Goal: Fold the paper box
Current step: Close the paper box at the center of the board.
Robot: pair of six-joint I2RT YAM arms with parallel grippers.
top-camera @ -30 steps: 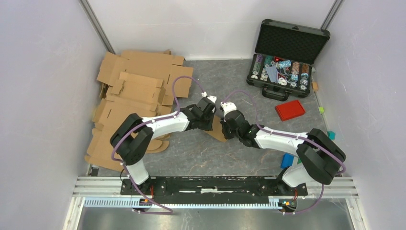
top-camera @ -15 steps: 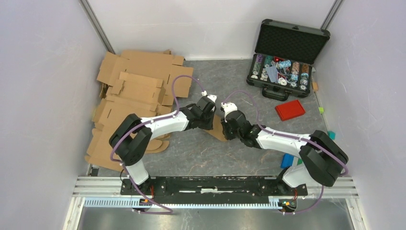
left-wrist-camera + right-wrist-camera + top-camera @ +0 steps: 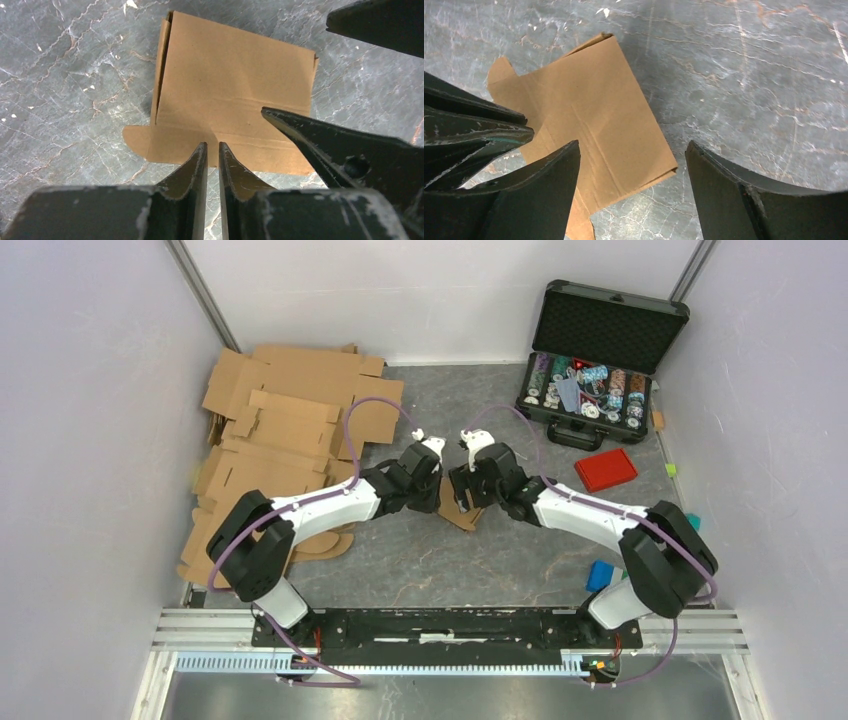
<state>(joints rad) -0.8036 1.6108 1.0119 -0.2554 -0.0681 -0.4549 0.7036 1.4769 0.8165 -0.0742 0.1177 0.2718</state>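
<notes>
My left gripper [image 3: 210,147], jaws nearly closed on nothing I can see, hovers over the near flap of the paper box [image 3: 235,85]. The box lies flat toward 12 o'clock, its creases running 9 to 3. My right gripper [image 3: 631,146] is spread wide over one corner; a second ago it was nearly closed.

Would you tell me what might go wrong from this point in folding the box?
1. The right pincer stands open over one corner of the paper box, with one finger off the cardboard. Closing there may crumple the corner rather than fold a crease.
2. The left pincer, nearly closed, meets only the box's near edge. A weak hold could let the box slide on the table.
</notes>
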